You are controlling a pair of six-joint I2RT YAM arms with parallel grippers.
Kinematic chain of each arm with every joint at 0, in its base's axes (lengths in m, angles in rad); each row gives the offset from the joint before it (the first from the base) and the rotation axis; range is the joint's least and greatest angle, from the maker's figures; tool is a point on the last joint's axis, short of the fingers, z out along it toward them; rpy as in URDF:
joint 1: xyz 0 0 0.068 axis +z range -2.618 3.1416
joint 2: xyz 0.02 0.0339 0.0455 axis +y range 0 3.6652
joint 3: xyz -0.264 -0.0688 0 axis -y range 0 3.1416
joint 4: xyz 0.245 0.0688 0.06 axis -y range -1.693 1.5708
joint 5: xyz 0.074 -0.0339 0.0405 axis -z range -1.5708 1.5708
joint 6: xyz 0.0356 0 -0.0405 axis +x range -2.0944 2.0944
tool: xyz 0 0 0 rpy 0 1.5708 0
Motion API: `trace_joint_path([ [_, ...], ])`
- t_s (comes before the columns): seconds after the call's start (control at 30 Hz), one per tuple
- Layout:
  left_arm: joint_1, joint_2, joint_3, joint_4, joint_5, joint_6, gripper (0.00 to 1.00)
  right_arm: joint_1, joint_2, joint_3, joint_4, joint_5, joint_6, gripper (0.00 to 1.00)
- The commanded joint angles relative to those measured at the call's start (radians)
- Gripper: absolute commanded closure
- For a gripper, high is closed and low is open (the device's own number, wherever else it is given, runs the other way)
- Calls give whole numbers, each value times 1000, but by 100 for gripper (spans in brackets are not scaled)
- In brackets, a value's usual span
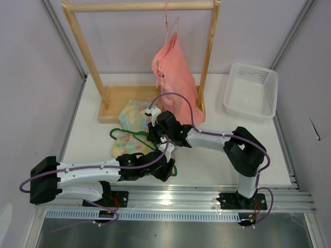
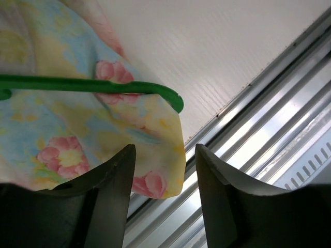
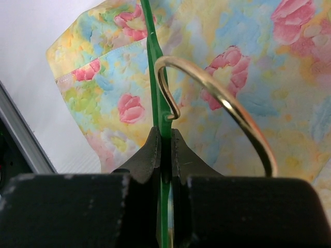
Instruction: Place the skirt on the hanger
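**Q:** Where is the skirt?

**A:** The skirt [image 1: 130,114] lies spread on the white surface [image 1: 217,160], at about ten o'clock from its middle as seen from above. The hanger [image 1: 126,135] is laid across it. My right hand [image 3: 164,137] is pressed together on the hanger's thin green bar, just below a brass-coloured hook [image 3: 227,106]. My left hand [image 2: 165,155] is spread and holds nothing. A corner of the skirt's hem shows beyond its fingers, near the rail [image 1: 181,199] at six o'clock.

**Q:** How will it handle?

**A:** By my reckoning it is light, limp cloth that will fold and drag rather than move as one piece. It is not fragile. I would pinch it at the hem or waistband edge, close to the hanger's arm tip. The hanger looks stiff and slim, and it may twist in so narrow a pinch.

**Q:** And the room?

**A:** A wooden rack [image 1: 139,6] stands at twelve o'clock. A salmon-pink garment [image 1: 173,72] hangs from it on a thin pink hanger [image 1: 168,20]. A white basket [image 1: 251,93] sits at two o'clock, well apart from the skirt. Pale walls close in both sides.
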Motion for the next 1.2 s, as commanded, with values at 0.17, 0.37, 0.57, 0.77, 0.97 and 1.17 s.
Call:
trace_joint_path([
  [0.17,52,-179,7,-213,-198,-253,45,-8,40,-10,-136,47,-30,100],
  [0.37,52,-277,-82,-305,-156,-472,49,-23,58,28,-152,30,-31,100],
  [0.57,32,-311,-180,-354,-131,-673,39,-22,55,33,-149,21,-30,100],
  [0.77,30,-328,-242,-321,-132,-764,36,-22,45,28,-149,23,-36,100],
  [0.97,29,-248,-282,-158,-77,-767,73,-22,32,17,-149,19,-36,100],
  [1.17,29,-145,-239,-108,-77,-730,76,-22,31,10,-143,18,-34,100],
])
